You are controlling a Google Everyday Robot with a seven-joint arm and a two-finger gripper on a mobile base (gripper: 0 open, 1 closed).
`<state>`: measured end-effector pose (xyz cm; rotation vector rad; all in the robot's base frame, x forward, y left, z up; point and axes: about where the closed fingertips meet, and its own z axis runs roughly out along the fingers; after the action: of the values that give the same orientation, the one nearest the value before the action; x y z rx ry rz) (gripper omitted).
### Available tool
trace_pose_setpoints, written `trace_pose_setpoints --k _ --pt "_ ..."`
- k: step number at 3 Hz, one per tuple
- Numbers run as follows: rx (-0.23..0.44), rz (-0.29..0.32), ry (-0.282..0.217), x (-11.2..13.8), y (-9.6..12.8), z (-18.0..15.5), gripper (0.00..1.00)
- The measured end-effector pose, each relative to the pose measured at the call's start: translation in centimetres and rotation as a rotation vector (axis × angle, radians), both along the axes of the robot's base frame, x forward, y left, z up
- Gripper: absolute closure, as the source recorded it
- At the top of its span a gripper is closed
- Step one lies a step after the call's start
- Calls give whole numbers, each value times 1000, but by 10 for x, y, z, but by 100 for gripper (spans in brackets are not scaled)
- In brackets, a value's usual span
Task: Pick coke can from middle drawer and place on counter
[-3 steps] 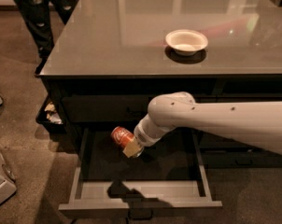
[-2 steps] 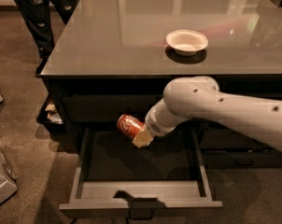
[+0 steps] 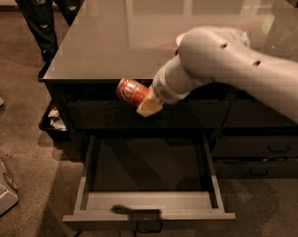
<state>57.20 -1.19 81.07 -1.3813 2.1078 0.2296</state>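
Observation:
My gripper (image 3: 141, 100) is shut on the red coke can (image 3: 130, 91) and holds it lying sideways in the air, just below the front edge of the counter (image 3: 119, 38). The can is well above the open middle drawer (image 3: 149, 201), whose dark floor holds nothing I can see. My white arm (image 3: 238, 68) reaches in from the right and covers most of the white bowl (image 3: 180, 38) on the counter.
A person's legs (image 3: 40, 14) stand at the counter's far left corner. A dark bin with scraps (image 3: 54, 120) sits on the floor left of the cabinet. Closed drawers (image 3: 260, 147) lie to the right. A grey object (image 3: 1, 191) is at the left edge.
The arm has risen with the can, from just above the drawer's opening up to the counter's front edge. The view has not shifted.

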Motion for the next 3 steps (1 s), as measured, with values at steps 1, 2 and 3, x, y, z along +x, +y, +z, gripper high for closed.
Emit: trace_pose_setpoints --k 1,2,3 --pt "41 -7 -87 21 6 60 100" --pt "68 -18 -124 41 22 99 100" --pt "71 -34 -105 74 48 107 100"
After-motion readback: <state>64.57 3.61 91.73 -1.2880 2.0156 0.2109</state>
